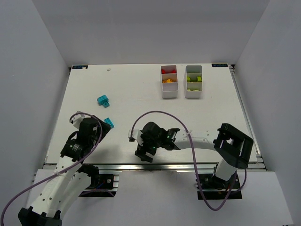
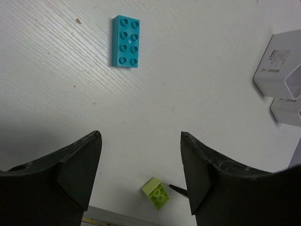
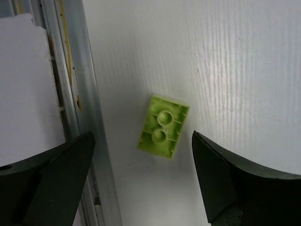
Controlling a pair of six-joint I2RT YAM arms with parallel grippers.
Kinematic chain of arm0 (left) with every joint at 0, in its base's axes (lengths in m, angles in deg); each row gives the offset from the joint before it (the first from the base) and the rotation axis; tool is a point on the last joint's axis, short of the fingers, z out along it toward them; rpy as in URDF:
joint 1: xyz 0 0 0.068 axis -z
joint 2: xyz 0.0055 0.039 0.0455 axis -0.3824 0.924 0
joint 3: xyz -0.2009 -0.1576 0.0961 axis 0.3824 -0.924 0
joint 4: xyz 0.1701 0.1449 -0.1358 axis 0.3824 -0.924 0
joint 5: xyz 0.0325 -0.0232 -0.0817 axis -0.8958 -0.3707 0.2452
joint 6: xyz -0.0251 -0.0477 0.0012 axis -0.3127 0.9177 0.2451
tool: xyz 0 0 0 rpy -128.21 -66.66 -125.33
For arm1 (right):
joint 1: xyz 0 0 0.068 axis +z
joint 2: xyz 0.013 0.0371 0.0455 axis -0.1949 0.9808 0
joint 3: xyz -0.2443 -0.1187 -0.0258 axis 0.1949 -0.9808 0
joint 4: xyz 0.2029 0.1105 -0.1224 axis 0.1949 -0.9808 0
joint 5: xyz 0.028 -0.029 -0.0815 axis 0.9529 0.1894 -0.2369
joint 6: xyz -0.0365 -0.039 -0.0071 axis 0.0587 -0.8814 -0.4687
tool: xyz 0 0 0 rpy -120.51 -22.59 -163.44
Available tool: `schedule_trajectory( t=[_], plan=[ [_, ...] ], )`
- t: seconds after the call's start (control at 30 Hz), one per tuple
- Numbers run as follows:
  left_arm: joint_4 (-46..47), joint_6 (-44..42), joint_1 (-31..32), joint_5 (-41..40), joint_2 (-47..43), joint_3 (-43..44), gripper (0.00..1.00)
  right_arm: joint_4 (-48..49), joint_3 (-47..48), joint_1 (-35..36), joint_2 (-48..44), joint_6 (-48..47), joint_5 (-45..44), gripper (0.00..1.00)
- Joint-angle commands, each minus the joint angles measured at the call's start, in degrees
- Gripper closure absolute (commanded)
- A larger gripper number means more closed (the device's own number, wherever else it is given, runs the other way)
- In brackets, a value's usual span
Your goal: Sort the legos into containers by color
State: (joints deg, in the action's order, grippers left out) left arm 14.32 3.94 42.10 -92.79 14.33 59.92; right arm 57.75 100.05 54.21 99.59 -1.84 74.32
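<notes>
- Being shown at the far edge of the white table point(image 1: 141, 89), two white containers are being kept side by side with a gap between them: the left container point(image 1: 170, 95) and the right container point(image 1: 194, 95), each split into three compartments in a row.
- Red legos point(image 1: 167, 70) are being held in the left container's far compartment and orange legos point(image 1: 168, 80) in its middle one. Lime legos point(image 1: 194, 79) are being held in the right container's middle compartment.
- A lime lego point(image 3: 163, 125) is being left upside down on the table at its near edge, just beside the metal rail point(image 3: 80, 70). It is being flanked by the fingers of the right gripper point(image 3: 143, 135), whose jaws are being held wide and clear of it.
- The left gripper point(image 2: 141, 136) is being held above the table with its jaws partly apart and nothing between them.
- A cyan lego point(image 2: 125, 41) is being left flat, studs up, on the left half of the table, and another cyan piece point(image 1: 103, 100) is being left farther away.
- The table is being enclosed by plain white walls point(image 1: 37, 70).
- In the overhead view the lime lego is being hidden by the right gripper. The containers are being cut off at the right edge of the left wrist view. The pieces in the right container's near compartment look yellowish.
</notes>
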Motion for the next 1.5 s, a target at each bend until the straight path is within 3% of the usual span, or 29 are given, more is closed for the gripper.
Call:
schedule_trajectory(
  t=[0.0,0.37,0.47,0.67,0.73,0.8,0.87,0.9,1.0,1.1,1.2,1.37,1.47],
  plan=[
    [-1.5,0.7,-0.2,-1.3,-1.0,-0.7,0.23,2.5,3.3,1.9,1.5,4.6,-4.0,0.12],
    [-2.1,0.7,-0.3,-1.6,-1.0,-0.5,0.23,2.5,6.3,3.0,6.1,1.6,-10.9,0.3],
    [-1.9,0.7,-0.2,-1.6,-0.9,-0.5,0.23,2.5,6.0,3.0,6.0,0.1,-10.0,0.41],
    [-1.3,0.5,-0.2,-1.3,-0.6,-0.6,0.23,2.2,3.5,1.8,0.5,-4.3,-8.3,0.84],
    [-0.7,0.5,-0.2,-1.1,-0.5,-0.8,0.23,0.2,3.6,-0.2,-1.9,-5.9,-5.2,0.91],
    [0.0,0.4,-0.3,-0.9,-0.4,-1.1,0.24,-2.3,4.1,-5.3,-5.0,-10.8,-1.8,1.0],
    [0.4,0.4,-0.3,-0.5,0.0,-1.4,0.24,-5.5,4.1,-14.2,-8.4,-16.0,5.5,1.0],
    [1.0,0.4,-0.3,-0.2,0.2,-1.5,0.24,-6.2,3.7,-17.2,-9.3,-23.3,6.9,1.0],
    [2.1,0.0,-0.3,0.2,1.1,-1.6,0.24,-8.4,4.0,-28.0,-10.7,-41.0,6.8,1.0],
    [3.1,-0.4,-0.3,0.9,2.0,-1.7,0.24,-10.1,8.1,-39.5,-10.0,-50.3,6.9,1.0],
    [3.8,-0.6,-0.3,1.3,2.8,-1.6,0.24,-15.2,17.8,-52.0,0.6,-53.4,8.7,1.0],
    [4.5,-0.7,-0.3,1.9,3.3,-2.0,0.24,-22.3,37.6,-61.2,11.1,-53.1,12.1,1.0],
    [5.1,-0.6,-0.3,2.3,3.6,-2.2,0.25,-24.1,42.7,-63.5,14.5,-54.0,14.9,1.0]
  ],
)
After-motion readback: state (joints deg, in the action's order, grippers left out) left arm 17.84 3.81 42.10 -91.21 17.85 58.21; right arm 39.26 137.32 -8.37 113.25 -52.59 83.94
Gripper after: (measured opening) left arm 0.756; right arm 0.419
